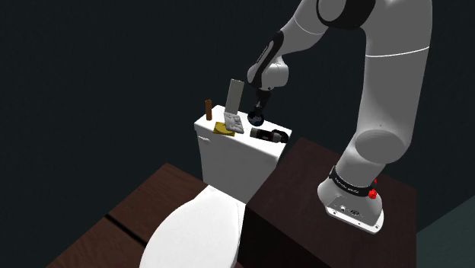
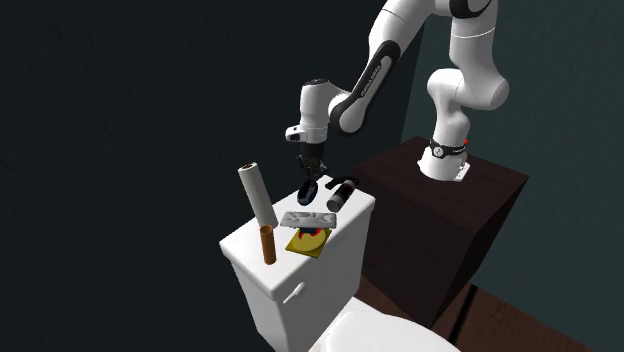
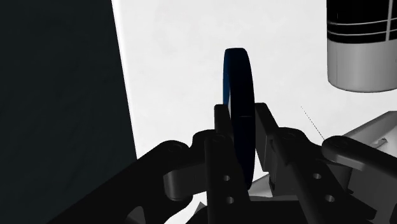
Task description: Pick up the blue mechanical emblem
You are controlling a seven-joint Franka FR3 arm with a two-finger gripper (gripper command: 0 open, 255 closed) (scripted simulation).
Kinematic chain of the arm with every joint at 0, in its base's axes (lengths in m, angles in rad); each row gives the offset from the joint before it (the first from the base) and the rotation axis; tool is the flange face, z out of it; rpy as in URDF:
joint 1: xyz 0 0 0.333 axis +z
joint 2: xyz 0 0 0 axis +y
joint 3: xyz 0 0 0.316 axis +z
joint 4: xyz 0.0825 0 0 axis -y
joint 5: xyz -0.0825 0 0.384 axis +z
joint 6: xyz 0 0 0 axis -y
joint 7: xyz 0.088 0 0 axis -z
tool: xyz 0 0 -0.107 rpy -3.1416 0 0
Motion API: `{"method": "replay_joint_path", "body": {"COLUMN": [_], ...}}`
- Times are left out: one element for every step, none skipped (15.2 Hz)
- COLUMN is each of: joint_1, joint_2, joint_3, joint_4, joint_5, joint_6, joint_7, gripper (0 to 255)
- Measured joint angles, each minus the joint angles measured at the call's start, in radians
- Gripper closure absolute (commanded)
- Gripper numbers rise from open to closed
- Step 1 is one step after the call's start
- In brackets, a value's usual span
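Observation:
The blue emblem (image 3: 236,76) is a thin dark-blue disc, seen edge-on between my black fingers. My gripper (image 3: 240,121) is shut on it, one finger against each flat face. In the shoulder view the gripper (image 1: 257,111) points down over the back of the white toilet tank lid (image 1: 228,141), with the emblem (image 1: 256,118) at its tip. From the second exterior view the emblem (image 2: 309,191) hangs upright under the gripper (image 2: 311,177), just over the lid (image 2: 255,245). Whether its lower rim touches the lid I cannot tell.
A black cylinder (image 2: 338,195) lies on the lid close beside the emblem. A grey flat pack (image 2: 308,219) rests on a yellow card (image 2: 306,242). A brown stick (image 2: 268,245) and a tall pale slab (image 2: 255,193) stand further along. The dark stand (image 1: 304,179) adjoins the tank.

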Motion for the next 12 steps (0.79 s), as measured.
{"method": "replay_joint_path", "body": {"joint_1": [0.000,0.000,0.002,0.006,0.012,0.016,0.019,0.025,0.028,0.032,0.035,0.038], "joint_2": [0.000,0.000,-0.006,-0.017,-0.029,-0.041,-0.048,-0.059,-0.072,-0.085,-0.096,-0.111], "joint_3": [0.000,0.000,-0.003,-0.010,-0.015,-0.021,-0.026,-0.032,-0.038,-0.044,-0.049,-0.056], "joint_4": [0.000,0.000,-0.001,-0.003,-0.005,-0.008,-0.007,-0.003,-0.003,-0.004,-0.003,-0.004], "joint_5": [0.000,0.000,-0.005,-0.013,-0.022,-0.031,-0.038,-0.049,-0.059,-0.069,-0.079,-0.090], "joint_6": [0.000,0.000,-0.005,-0.013,-0.022,-0.030,-0.039,-0.052,-0.064,-0.074,-0.086,-0.098], "joint_7": [0.000,0.000,0.003,0.009,0.017,0.023,0.028,0.039,0.044,0.051,0.057,0.063], "gripper": [255,255,255,255,255,255,255,255,255,255,255,255]}}
